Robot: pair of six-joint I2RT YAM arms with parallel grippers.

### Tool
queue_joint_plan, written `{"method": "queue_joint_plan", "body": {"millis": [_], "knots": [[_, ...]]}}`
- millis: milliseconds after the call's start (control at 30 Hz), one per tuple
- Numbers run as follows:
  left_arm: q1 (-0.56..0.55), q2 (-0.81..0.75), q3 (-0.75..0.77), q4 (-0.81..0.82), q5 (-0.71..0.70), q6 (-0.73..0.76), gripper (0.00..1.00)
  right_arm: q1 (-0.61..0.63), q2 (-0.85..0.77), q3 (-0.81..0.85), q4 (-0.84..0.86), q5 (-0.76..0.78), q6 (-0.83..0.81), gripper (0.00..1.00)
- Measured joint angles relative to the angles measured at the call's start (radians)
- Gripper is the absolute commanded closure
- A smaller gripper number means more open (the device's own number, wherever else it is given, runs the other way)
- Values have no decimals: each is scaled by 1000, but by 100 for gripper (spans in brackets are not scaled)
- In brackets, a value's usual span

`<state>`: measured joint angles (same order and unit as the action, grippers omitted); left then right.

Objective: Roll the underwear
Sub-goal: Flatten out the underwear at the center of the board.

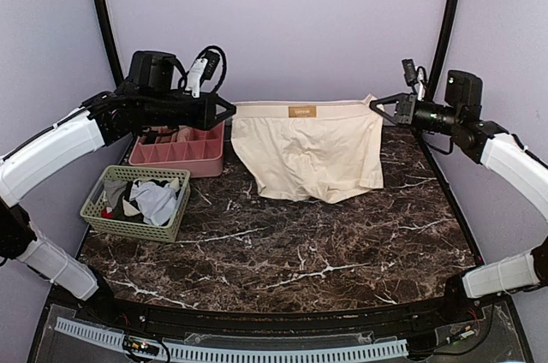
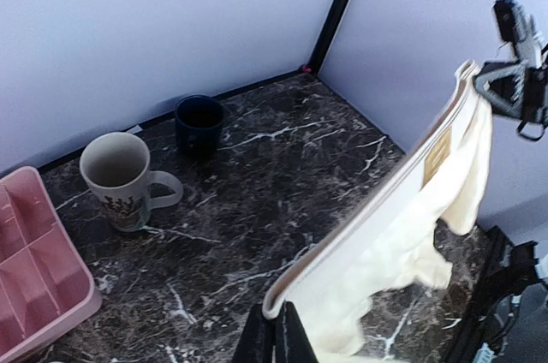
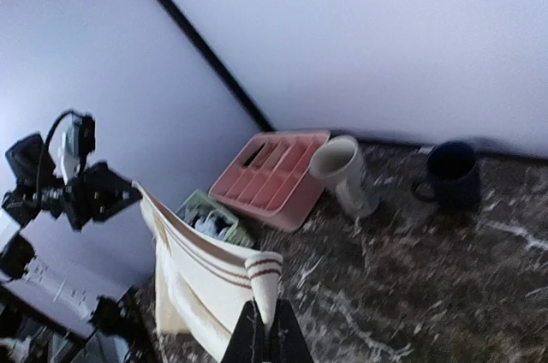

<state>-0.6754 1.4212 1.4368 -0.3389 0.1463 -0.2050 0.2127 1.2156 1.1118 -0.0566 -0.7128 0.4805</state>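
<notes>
Underwear: cream underwear (image 1: 308,153) hangs stretched by its waistband over the far side of the marble table (image 1: 300,243); brown label (image 1: 302,111) at mid-band
Left gripper (image 1: 231,110): pinched tight on the waistband's left corner
Right gripper (image 1: 373,104): pinched tight on the right corner
Wrist views only: cream mug (image 2: 116,170) and dark blue cup (image 2: 199,121) behind the garment
Top view: pink divided tray (image 1: 184,151) beside the green basket (image 1: 137,202)

The scene holds one underwear (image 1: 308,157), a single cream garment, and two tools, the left tool (image 1: 229,110) and the right tool (image 1: 374,106). On the one marble worktop (image 1: 300,252) stand two mugs, a pale mug (image 2: 120,172) and a dark blue mug (image 2: 199,123). There are also one pink divided tray (image 1: 180,160) and one green basket (image 1: 128,224), which holds a heap of cloths (image 1: 154,199) too tangled to count.
</notes>
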Motion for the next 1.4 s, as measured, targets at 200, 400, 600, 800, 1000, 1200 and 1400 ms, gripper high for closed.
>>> {"method": "queue_joint_plan", "body": {"millis": [200, 400, 600, 800, 1000, 1200, 1400], "knots": [[-75, -37, -81, 63, 106, -55, 100, 90, 22, -117, -78, -27, 7, 100], [-92, -45, -279, 48, 135, -80, 100, 99, 0, -217, -168, -1, -16, 100], [-141, -55, -301, 44, 204, -96, 100, 132, -42, -270, -190, -36, 5, 100], [-153, -111, -415, 63, 162, -137, 100, 146, -90, -373, -176, 4, 37, 100], [-146, 77, -444, 87, 79, -143, 100, 148, 187, -394, -143, 57, 21, 98], [-145, 241, -456, 105, 12, -150, 98, 154, 274, -431, -145, 97, -18, 79], [-124, 323, -407, 115, 45, -177, 59, 154, 329, -396, -144, 101, -35, 51]]}}
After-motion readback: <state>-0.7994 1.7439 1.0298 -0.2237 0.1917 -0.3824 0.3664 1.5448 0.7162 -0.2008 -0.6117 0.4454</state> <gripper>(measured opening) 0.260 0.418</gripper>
